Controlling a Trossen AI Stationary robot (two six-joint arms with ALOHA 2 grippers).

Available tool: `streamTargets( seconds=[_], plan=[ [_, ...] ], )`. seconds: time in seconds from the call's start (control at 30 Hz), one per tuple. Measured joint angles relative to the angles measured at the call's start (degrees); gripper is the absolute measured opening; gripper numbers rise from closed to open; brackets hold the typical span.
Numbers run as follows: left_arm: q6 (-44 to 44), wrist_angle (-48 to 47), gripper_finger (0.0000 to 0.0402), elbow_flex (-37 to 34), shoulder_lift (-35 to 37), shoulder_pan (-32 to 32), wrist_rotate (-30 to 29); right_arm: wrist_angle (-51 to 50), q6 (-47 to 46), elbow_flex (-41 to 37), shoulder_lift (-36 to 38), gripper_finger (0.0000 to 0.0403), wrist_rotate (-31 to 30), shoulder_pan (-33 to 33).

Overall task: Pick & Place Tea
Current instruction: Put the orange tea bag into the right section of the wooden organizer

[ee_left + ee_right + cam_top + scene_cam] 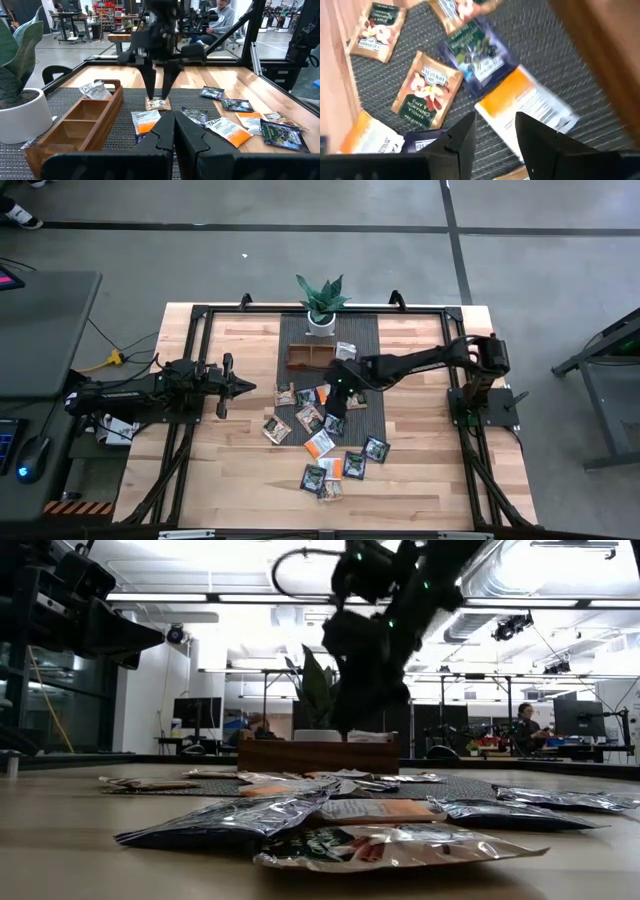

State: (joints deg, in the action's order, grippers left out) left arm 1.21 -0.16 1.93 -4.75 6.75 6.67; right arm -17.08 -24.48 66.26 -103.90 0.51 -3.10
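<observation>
The wooden tray [312,357] lies on the dark mat [372,345] at the far middle of the table [430,470], directly in front of the potted plant [321,302]; it serves as the reference landmark here. The right gripper [336,398] is positioned on the near side of the tray, over the mat, pointing down toward the sachets beside the tray's near edge. Its two fingers [149,82] stand apart with a gap between them and nothing clamped in that gap, so the claw is released; in the left wrist view the fingertips hang just above a tan sachet [158,104], though contact with it cannot be confirmed from that angle. In the right wrist view an orange-and-white sachet [527,112] lies directly past the fingers, with a dark blue-green sachet [476,54] partly overlapping it and a tan vanilla sachet [426,91] next to that. One sachet [96,90] sits in the tray's end compartment farthest from the plant's side. The remaining tea sachets [326,468] are scattered loose on the mat and bare wood on the near side of the tray, some overlapping. The left gripper [226,386] waits well to the left of the tray, off the mat, with its fingers clenched together on nothing.
</observation>
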Motion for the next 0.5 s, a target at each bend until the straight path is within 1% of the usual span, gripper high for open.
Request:
streamTargets(
  seconds=[0.13,0.3,0.5],
  plan=[
    [0.0,0.0,0.0001,0.0,0.0,0.01,-0.01,4.68,-7.04,-3.8,0.0,0.0134,2.06,-0.89],
    [0.0,0.0,0.0001,0.0,0.0,0.0,-0.01,6.52,-16.46,-6.73,0.0,0.0134,1.49,-2.57],
    [0.0,0.0,0.0001,0.0,0.0,0.01,-0.04,6.22,-21.82,-7.14,0.0,0.0134,0.88,-4.69]
  ],
)
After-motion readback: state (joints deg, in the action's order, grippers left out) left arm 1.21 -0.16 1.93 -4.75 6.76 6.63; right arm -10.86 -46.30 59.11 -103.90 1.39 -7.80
